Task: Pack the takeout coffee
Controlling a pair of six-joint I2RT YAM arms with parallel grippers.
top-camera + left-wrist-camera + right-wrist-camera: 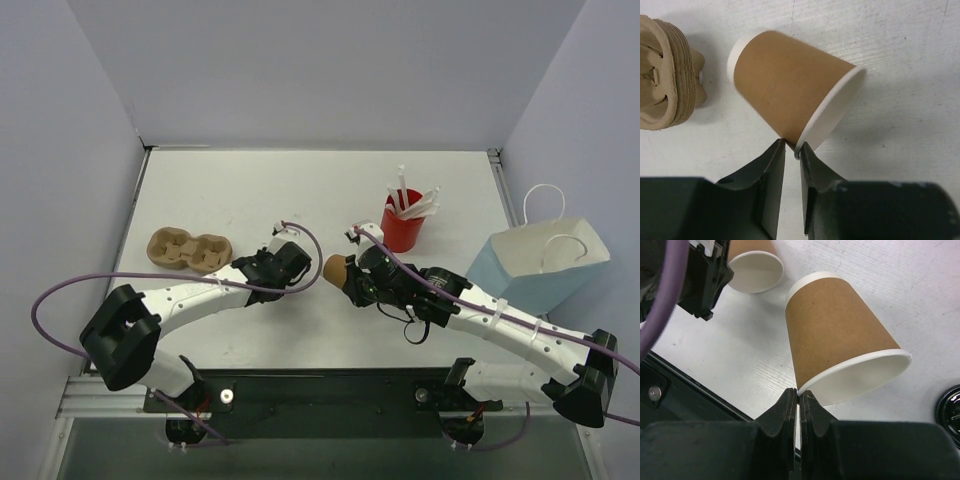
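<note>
So, coffee: two like cups are here, one at each hand; I cannot tell which one is the coffee's.
Right jaws: almost closed, pinching the rolled rim of a small tan kraft paper cup, which is smooth, tapered, white inside and tilted.
Left jaws: a narrow gap, closing on the rim of a second tan kraft cup.
Lid: round glossy black plastic lid, near the right cup, cut by the frame.
Around: ribbed moulded-pulp carrier stack, red cup of white straws, pale blue paper bag.

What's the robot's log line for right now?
left hand: closing on tan cup rim | right hand: shut on other tan cup rim | both cups: tilted, no lid | black lid: apart, partly seen
</note>
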